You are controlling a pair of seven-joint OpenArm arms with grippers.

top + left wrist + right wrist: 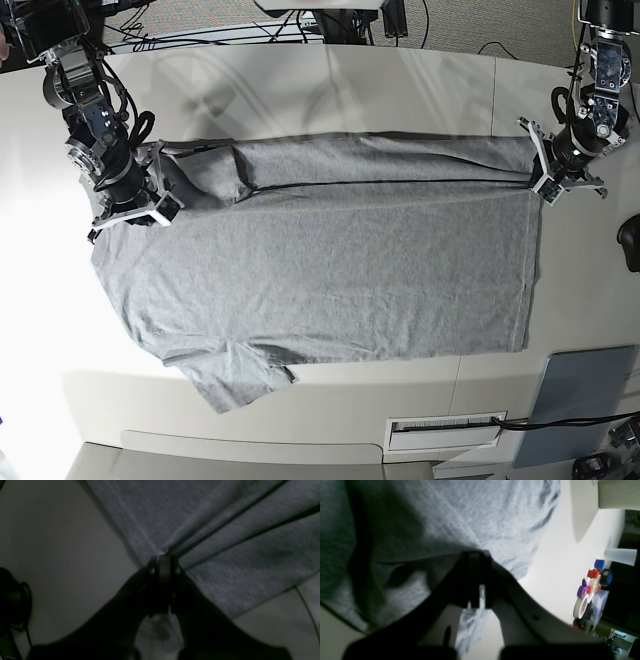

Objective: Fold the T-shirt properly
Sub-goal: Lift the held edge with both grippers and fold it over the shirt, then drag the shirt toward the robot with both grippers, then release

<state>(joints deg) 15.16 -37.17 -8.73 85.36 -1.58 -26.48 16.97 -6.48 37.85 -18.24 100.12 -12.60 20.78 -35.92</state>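
We log the T-shirt (330, 270) spread plain side up across the middle of the white table (330, 85), its long axis running side to side in the base view. The far long edge is not yet folded over toward the middle, leaving a narrow band along the far side, with a straight fold line stretched between the two arms.

The right gripper (160, 195), at the left of the base view, has its fingers (475, 557) clenched on the cloth at the sleeve end of that band; in its wrist view the grey fabric bunches and hangs around the closed tips. The left gripper (540, 170), at the right of the base view, has its fingers (163, 562) clenched on the hem edge, inward of the far corner; taut creases radiate from the pinch in its wrist view.

Edges: the near long edge lies flat and roughly straight; the near sleeve (235, 380) sticks out toward the table's near edge, slightly rumpled. The hem edge at the right runs straight.

Open room: we see bare table beyond the far edge and along the near side. A grey-blue pad (585, 385) lies at the near right corner, apart from the shirt. Tape rolls and small coloured items (590, 590) sit well off, in the right wrist view
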